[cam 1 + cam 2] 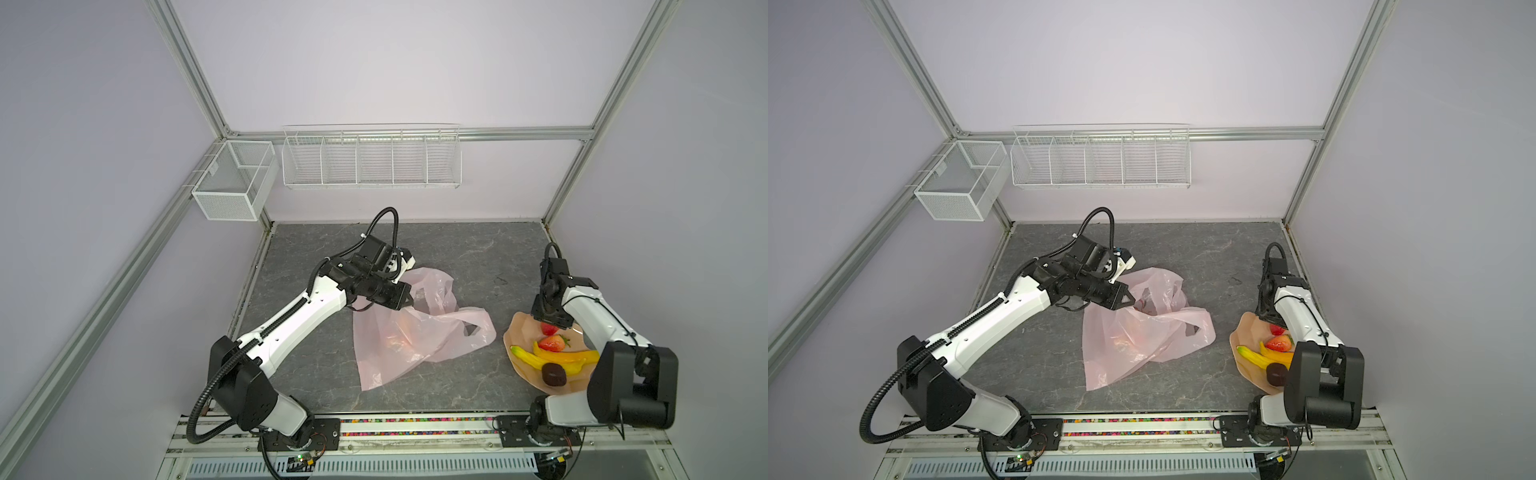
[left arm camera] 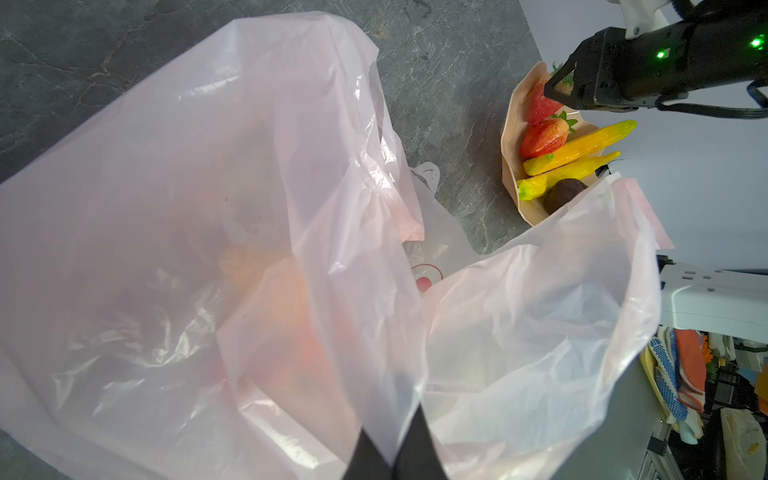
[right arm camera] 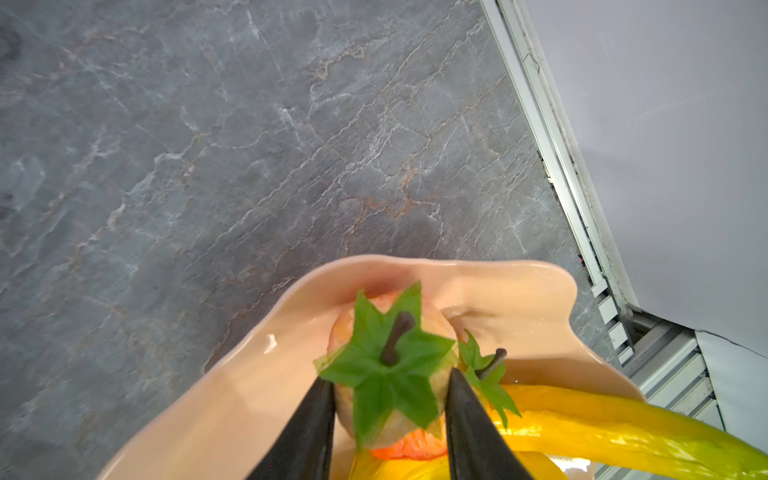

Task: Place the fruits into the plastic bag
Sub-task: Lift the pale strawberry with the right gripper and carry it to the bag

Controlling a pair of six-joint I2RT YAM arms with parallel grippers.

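A: Over on the left?
B: Clamped shut with the left gripper (image 2: 392, 449) on thin, crinkly pink film of the plastic bag (image 1: 415, 336), slumped mid-table.
A: And right?
B: Half-open with the right gripper (image 3: 390, 378), astride a leafy strawberry (image 1: 549, 329) on the glossy wavy plate (image 1: 517, 332); gripped or not, cannot tell. Nearer: smooth curved bananas (image 1: 561, 356), a dark round fruit (image 1: 553, 374).

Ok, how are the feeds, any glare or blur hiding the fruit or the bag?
Right wrist view: the strawberry between the fingers is soft, too near the lens; the plate shows small glare spots. Left wrist view: sheen on the bag, which blurs its inside to an orange-pink smudge. Both top views: even light, no hard shadows, the right gripper covering part of the strawberry.
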